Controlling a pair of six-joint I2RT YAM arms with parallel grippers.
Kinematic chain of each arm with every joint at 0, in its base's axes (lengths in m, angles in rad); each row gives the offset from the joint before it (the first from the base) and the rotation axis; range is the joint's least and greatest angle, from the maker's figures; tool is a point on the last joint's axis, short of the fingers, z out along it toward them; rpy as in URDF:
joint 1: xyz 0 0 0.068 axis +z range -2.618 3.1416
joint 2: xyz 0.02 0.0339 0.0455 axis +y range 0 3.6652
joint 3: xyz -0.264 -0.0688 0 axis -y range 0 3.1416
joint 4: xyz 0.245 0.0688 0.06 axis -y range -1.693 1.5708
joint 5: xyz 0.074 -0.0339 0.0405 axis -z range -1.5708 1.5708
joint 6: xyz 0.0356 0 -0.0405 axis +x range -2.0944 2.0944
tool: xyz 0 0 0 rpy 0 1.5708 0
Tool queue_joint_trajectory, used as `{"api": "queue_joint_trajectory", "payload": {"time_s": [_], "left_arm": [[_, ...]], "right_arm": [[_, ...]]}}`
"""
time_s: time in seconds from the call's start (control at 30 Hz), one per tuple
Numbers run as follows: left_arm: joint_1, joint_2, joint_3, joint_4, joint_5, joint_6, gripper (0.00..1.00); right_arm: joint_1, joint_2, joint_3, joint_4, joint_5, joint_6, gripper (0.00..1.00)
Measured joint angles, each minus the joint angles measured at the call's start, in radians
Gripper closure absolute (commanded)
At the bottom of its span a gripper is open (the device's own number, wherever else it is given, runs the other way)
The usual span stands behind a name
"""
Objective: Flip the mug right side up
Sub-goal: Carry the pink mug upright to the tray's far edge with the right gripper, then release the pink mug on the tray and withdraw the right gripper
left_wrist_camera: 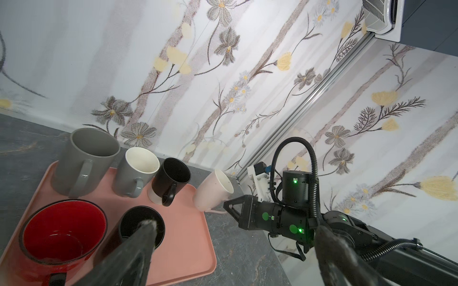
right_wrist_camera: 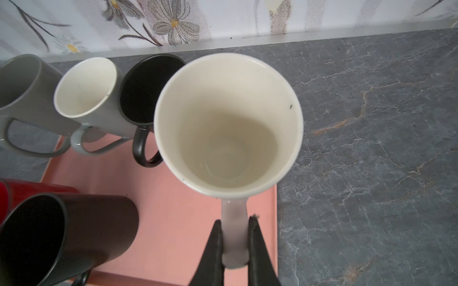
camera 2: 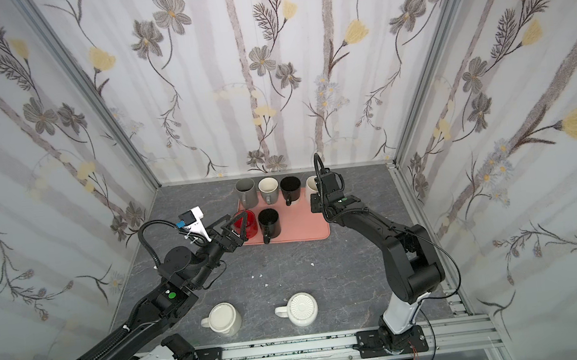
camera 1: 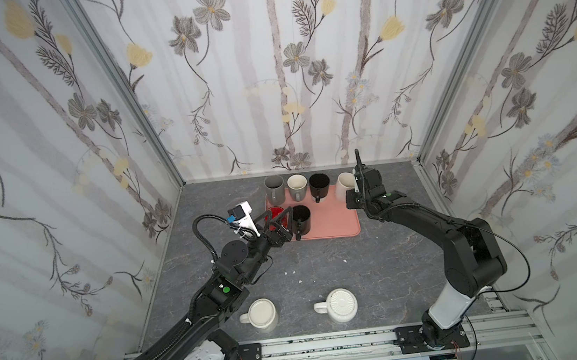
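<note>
The pale pink mug point(right_wrist_camera: 228, 123) is glazed ceramic, smooth and glossy, with a cream lining. The red mug point(left_wrist_camera: 64, 232) has the brightest shine, and the grey mug point(left_wrist_camera: 84, 161) a softer satin sheen. The front black mug point(right_wrist_camera: 99, 222) is smooth, with a soft shine. The ribbed white mug point(camera 1: 342, 305) is glazed, with raised rings moulded into its base. The tray point(left_wrist_camera: 188, 222) looks like smooth, matt pink plastic or silicone. The tabletop point(right_wrist_camera: 371, 123) is dull grey with stone-like veining. The walls point(camera 1: 269, 80) carry a grainy, cloth-like floral print. The rail point(camera 1: 333, 344) is bare brushed metal.
</note>
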Motion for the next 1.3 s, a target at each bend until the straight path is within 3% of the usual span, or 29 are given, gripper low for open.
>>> {"api": "queue_joint_trajectory", "payload": {"time_s": [0.33, 0.77, 1.0, 1.17, 1.3], "left_arm": [[0.002, -0.064, -0.023, -0.053, -0.046, 0.018, 0.0], [0.003, -0.083, -0.029, -0.075, -0.061, 0.019, 0.0], [0.004, -0.085, -0.03, -0.08, -0.061, 0.019, 0.0], [0.004, -0.087, -0.03, -0.092, -0.061, 0.019, 0.0], [0.004, -0.089, -0.03, -0.097, -0.063, 0.019, 0.0]], "right_arm": [[-0.007, 0.185, 0.163, -0.053, 0.027, -0.05, 1.0], [-0.007, 0.275, 0.247, -0.074, 0.079, -0.084, 1.0], [-0.007, 0.286, 0.259, -0.074, 0.095, -0.084, 0.71], [-0.005, 0.263, 0.253, -0.072, 0.093, -0.083, 0.45], [0.001, 0.185, 0.21, -0.054, 0.086, -0.07, 0.34]]}}
